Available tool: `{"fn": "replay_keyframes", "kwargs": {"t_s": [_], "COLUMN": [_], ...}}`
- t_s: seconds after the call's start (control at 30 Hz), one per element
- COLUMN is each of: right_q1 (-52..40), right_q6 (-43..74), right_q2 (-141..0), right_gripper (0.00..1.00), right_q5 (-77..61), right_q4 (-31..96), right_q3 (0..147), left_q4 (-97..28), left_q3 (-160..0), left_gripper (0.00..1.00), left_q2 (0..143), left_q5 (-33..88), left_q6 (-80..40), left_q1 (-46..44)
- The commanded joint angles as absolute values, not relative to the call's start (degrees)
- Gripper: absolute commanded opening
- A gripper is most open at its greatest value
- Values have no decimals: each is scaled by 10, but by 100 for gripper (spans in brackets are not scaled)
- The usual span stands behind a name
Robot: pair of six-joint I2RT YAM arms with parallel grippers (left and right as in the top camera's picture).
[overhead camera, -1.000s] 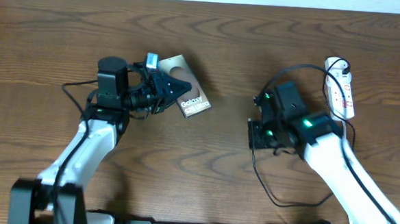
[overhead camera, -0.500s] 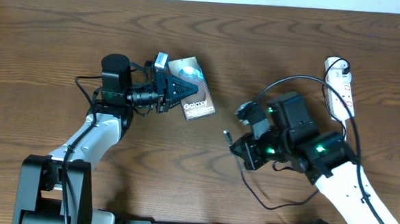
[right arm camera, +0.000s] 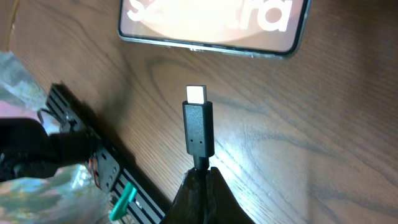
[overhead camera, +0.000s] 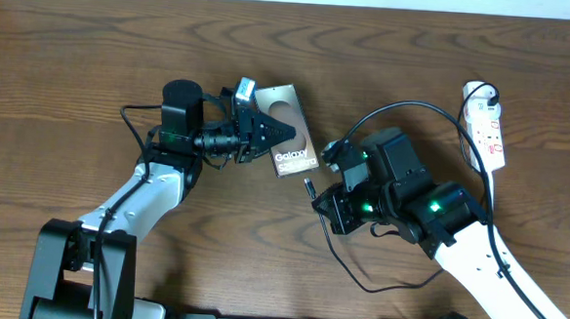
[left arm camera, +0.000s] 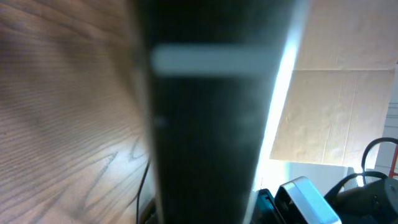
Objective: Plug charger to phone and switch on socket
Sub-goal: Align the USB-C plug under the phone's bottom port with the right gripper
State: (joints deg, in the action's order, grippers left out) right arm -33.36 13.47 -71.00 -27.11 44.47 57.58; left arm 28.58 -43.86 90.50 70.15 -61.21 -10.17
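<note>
Right gripper [right arm camera: 202,177] clenched on charger [right arm camera: 199,127]; its tip sits just ahead of the fingers, short of phone [right arm camera: 211,22]. Left gripper [overhead camera: 272,132] clamps phone. Risk: slight misalignment, so the tip skids off the edge.

Tabletop [overhead camera: 76,51]: dark brown wood with wavy, lighter-streaked grain all over. Phone [overhead camera: 303,151] is glossy bronze-brown with a dark oval mark and white "Galaxy" lettering. The charger [right arm camera: 198,130] is black along the cable and plug body, with a bare silver-white metal tip. Socket [overhead camera: 485,126] by the right edge is white with small red marks.
</note>
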Motion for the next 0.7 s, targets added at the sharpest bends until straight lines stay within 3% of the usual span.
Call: {"fn": "replay_keyframes", "kwargs": {"t_s": [0.0,0.4,0.67], "right_q1": [-338,-338,-338], "right_q6": [175,206,199], "right_q2": [-716,-734,-733], "right_gripper": [1,1,1], "right_q5": [-269,-289,-288], "right_q4": [434,419,407], "right_q3": [583,583,583], "left_q4": [295,432,432], "left_q3": [-449,-449,-449], "left_gripper": [8,7,7], "left_q2": [899,899,899], "left_q5": [698,703,715], "left_q6": [-597,-677,-671], "left_q1": [-101,-101,-101]}}
